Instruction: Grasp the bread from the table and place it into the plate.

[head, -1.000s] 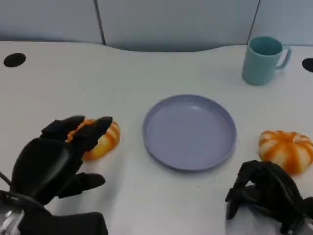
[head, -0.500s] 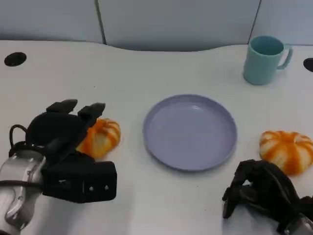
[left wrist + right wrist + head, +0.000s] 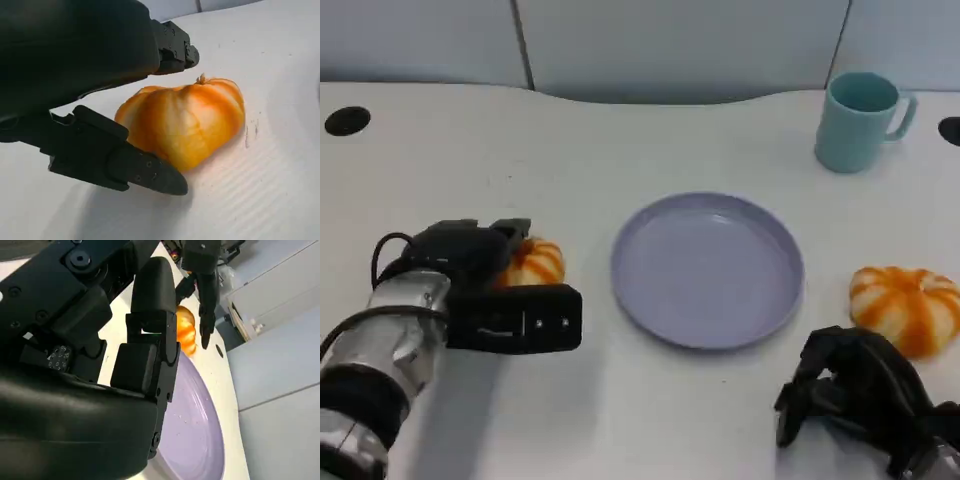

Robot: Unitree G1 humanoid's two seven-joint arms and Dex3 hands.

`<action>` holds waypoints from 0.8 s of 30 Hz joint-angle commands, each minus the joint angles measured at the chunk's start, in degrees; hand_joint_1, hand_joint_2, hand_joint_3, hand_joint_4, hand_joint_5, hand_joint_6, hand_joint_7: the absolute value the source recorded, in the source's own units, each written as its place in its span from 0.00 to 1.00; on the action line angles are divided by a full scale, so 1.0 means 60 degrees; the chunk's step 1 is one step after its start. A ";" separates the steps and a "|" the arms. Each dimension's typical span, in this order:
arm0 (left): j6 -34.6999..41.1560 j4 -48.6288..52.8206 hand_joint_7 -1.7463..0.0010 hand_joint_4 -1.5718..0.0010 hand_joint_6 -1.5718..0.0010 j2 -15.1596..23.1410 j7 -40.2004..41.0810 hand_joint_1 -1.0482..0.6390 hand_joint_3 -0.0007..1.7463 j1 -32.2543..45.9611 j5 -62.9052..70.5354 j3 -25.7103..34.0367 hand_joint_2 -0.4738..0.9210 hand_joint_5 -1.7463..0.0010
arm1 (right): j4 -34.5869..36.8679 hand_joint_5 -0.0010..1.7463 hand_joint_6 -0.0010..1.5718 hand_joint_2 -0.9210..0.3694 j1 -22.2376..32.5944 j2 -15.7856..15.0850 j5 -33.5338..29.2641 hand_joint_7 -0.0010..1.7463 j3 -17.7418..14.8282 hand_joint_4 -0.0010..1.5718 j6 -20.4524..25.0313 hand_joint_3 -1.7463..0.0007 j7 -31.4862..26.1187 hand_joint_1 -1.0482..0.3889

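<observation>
Two breads (image 3: pixel 532 264) (image 3: pixel 907 305) flank the plate (image 3: pixel 708 268); mug (image 3: pixel 859 121) behind.

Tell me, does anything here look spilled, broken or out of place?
Nothing stands out. The plate sits flat, the mug is upright, and both breads lie whole on the table. The left hand is at one bread.

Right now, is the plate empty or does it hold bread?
Empty: the plate shows only bare purple surface; both breads lie on the table beside it.

white table (image 3: pixel 620 150), plate (image 3: pixel 708 268), two breads (image 3: pixel 533 264) (image 3: pixel 906 305), mug (image 3: pixel 860 121)
</observation>
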 commanded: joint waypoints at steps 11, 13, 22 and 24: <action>-0.0940 0.2755 0.97 0.91 0.87 -0.0402 -0.0418 0.37 0.00 -0.0837 -0.1276 -0.0343 0.92 0.96 | -0.0170 0.40 1.00 0.33 0.0374 -0.0136 -0.0004 0.27 -0.0087 1.00 0.0292 1.00 -0.0051 0.00; -0.0941 0.2848 0.96 0.88 0.85 -0.0439 -0.0422 0.38 0.00 -0.0806 -0.1338 -0.0455 0.92 0.95 | -0.0142 0.40 1.00 0.32 0.0376 -0.0156 -0.0041 0.27 -0.0070 1.00 0.0170 1.00 0.0017 0.00; -0.1215 0.3038 0.94 0.56 0.56 -0.0480 0.1289 0.49 0.05 -0.0505 -0.1022 -0.0987 1.00 0.83 | -0.0314 0.40 1.00 0.32 0.0474 -0.0119 0.0013 0.26 -0.0110 1.00 0.0240 1.00 -0.0067 0.00; -0.1245 0.3083 0.89 0.48 0.35 -0.0469 0.2012 0.45 0.07 -0.0441 -0.0906 -0.1142 1.00 0.52 | -0.0336 0.40 1.00 0.32 0.0489 -0.0120 0.0021 0.26 -0.0108 1.00 0.0252 1.00 -0.0055 0.00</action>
